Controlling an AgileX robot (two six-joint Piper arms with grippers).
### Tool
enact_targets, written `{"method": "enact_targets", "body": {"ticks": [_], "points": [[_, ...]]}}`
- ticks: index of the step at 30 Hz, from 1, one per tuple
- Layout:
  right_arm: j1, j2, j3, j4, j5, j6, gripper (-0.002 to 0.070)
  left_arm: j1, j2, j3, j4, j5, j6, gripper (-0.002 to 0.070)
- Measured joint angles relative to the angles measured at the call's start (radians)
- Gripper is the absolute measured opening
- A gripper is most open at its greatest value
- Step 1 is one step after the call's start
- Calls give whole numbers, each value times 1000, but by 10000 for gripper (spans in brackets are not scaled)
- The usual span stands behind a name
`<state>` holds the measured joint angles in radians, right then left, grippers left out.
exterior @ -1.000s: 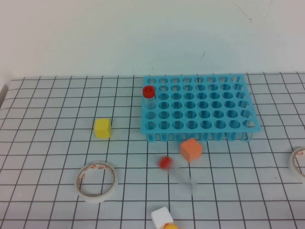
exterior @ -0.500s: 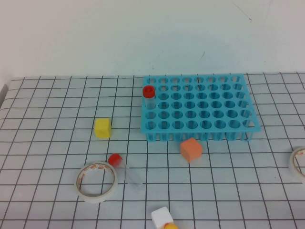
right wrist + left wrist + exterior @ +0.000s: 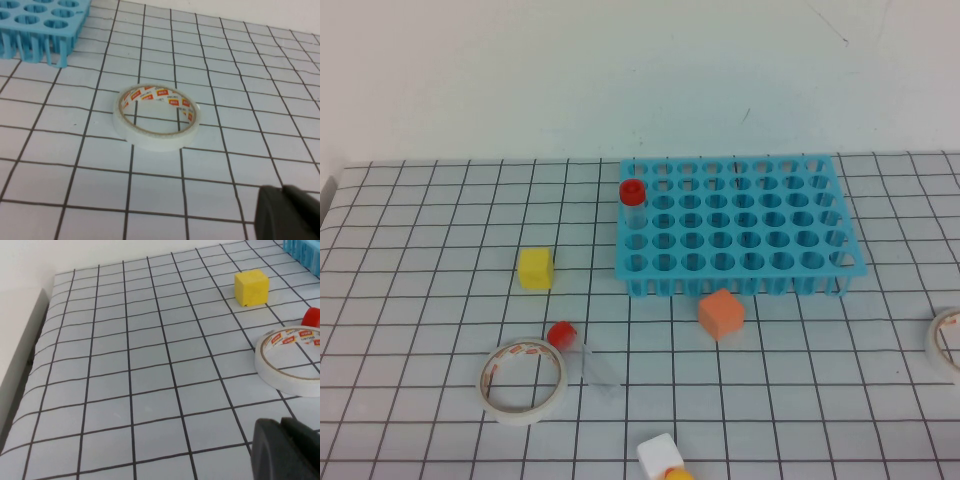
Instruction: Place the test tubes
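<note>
Left gripper and right gripper are pictured shut, nothing held, the left near a white tape roll, the right near a second white tape roll. One red-capped clear test tube is stood in the blue plastic rack, at the edge nearer the left gripper. A second red-capped tube is laid flat just beside the left gripper's roll.

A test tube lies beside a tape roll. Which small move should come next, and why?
Probably move the left gripper, shut and near the left tape roll, toward the lying test tube and open it. This tube lies flat on the left side; the blue rack holds only one upright tube. The right gripper, shut, is farther, by the other tape roll.
</note>
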<state>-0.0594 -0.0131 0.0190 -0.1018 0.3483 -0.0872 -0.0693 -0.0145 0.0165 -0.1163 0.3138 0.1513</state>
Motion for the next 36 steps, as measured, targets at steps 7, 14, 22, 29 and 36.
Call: {"method": "enact_targets", "body": {"ticks": [7,14,22,29,36], "points": [[0,0,0,-14,0,0,-1,0,0,0,8,0,3,-1],[0,0,0,-14,0,0,-1,0,0,0,8,0,7,-1],[0,0,0,-16,0,0,-1,0,0,0,10,-2,8,-1],[0,0,9,-23,-174,0,-1,0,0,2,12,-178,12,-1],[0,0,9,-24,-590,0,-1,0,0,2,12,-562,9,-1]]}}
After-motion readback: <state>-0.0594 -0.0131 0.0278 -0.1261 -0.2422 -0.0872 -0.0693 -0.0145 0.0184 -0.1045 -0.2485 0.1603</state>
